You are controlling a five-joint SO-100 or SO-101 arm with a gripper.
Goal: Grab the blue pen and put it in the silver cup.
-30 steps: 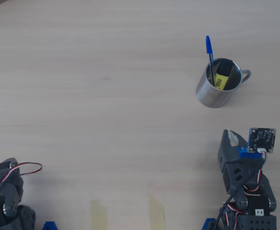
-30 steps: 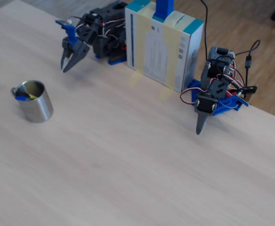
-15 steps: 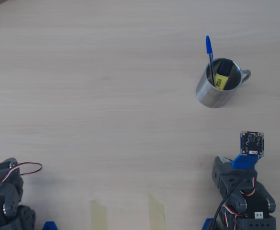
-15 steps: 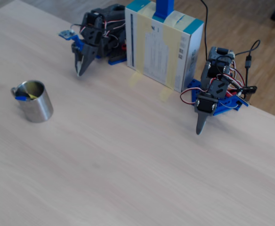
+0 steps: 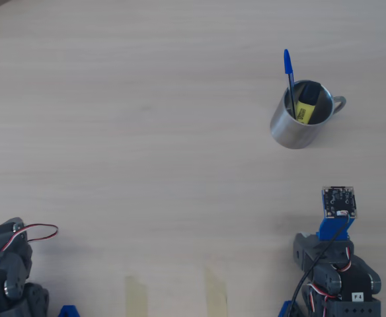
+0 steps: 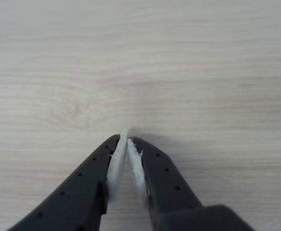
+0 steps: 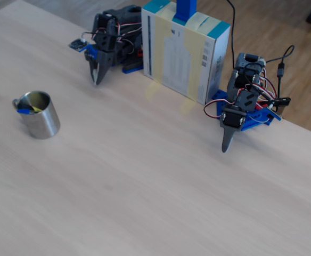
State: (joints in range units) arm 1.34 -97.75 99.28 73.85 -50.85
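Observation:
The silver cup (image 5: 291, 134) stands on the wooden table at the upper right of the overhead view and at the left of the fixed view (image 7: 42, 121). The blue pen (image 5: 288, 71) stands inside it, leaning on the rim with its blue cap sticking out; only a blue bit (image 7: 23, 111) shows at the rim in the fixed view. My gripper (image 7: 96, 81) is shut and empty, pointing down at bare table far from the cup. The wrist view shows its fingers closed together (image 6: 126, 138) over wood. From overhead the gripper's own body (image 5: 338, 200) hides the fingertips.
A yellow-and-black highlighter (image 5: 305, 108) also sits in the cup. A second arm (image 7: 235, 114) rests with its gripper pointing down, beside a white-and-teal box (image 7: 185, 53). Two tape strips (image 5: 137, 295) mark the table's near edge in the overhead view.
My arm has folded back toward its base, away from the cup, and the gripper has swung to point downward. Pen and cup have not moved.

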